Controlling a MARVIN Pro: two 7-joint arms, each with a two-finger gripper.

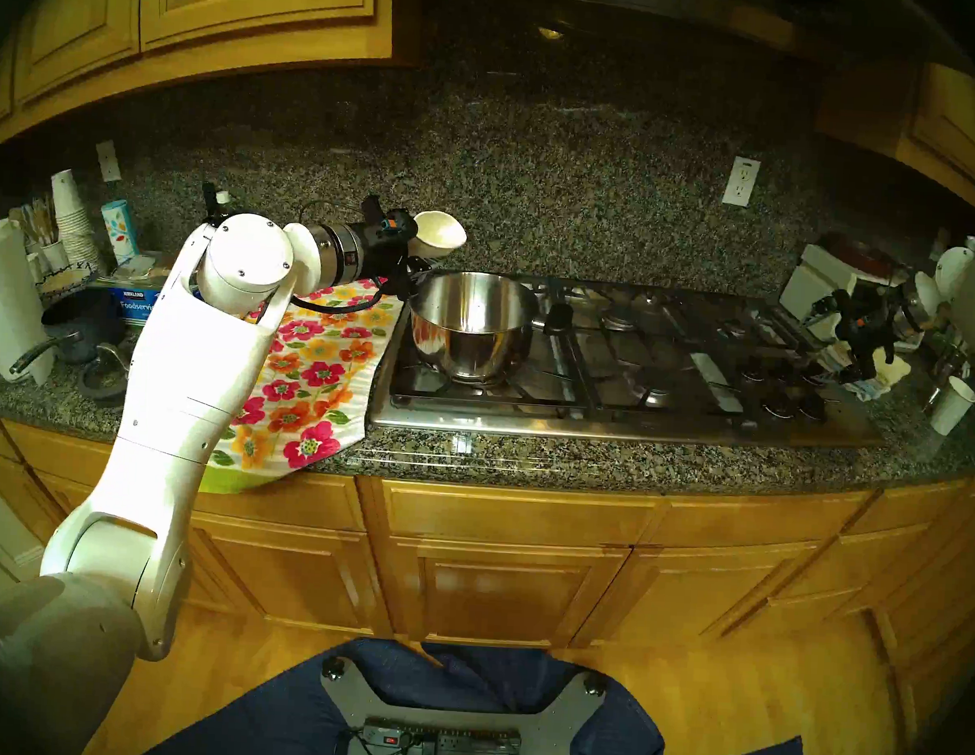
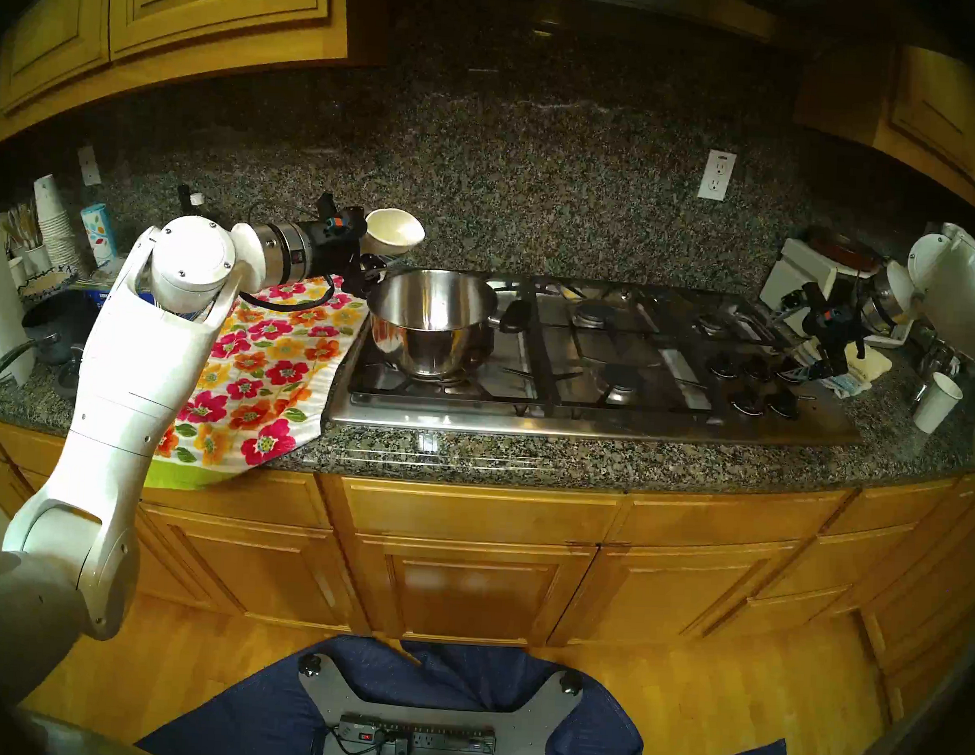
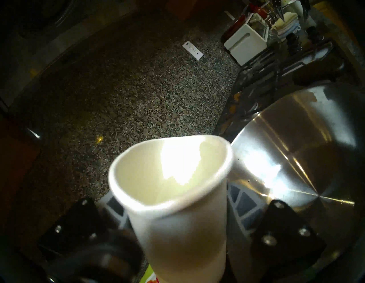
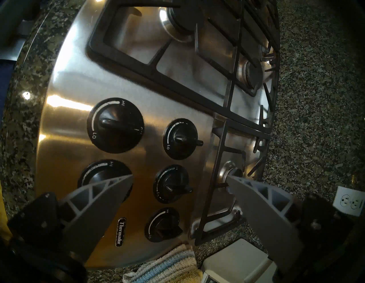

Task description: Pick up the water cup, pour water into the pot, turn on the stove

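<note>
1. The left hand (image 1: pixel 418 252) is gripping the cup (image 1: pixel 437 235), squeezing its rim into an oval and tilting it mouth-forward above the back-left edge of the pot (image 1: pixel 473 325).
2. In the left wrist view, the cup (image 3: pixel 173 189) is showing a pale, glossy inside; whether any water is lying in it cannot be told through the glare.
3. The pot is standing on the left front burner of the stove (image 1: pixel 633 359), and its inside (image 3: pixel 296 168) is looking shiny, with no clear water line.
4. The right hand (image 4: pixel 179 179) is hanging wide apart over the knobs at the right of the pot, holding nothing.
5. One finger (image 4: pixel 102 189) is covering part of a knob (image 4: pixel 98 172), so its pointer is hidden.
6. Five knobs are showing in the right wrist view; a second cup (image 1: pixel 953 405) is standing on the desk (image 1: pixel 526 460) far right of the pot.
7. A flowered cloth (image 1: pixel 316 371) is lying just left of the pot, partly under the left arm.
8. Things at the far left of the pot are crowding together and hard to make out.
</note>
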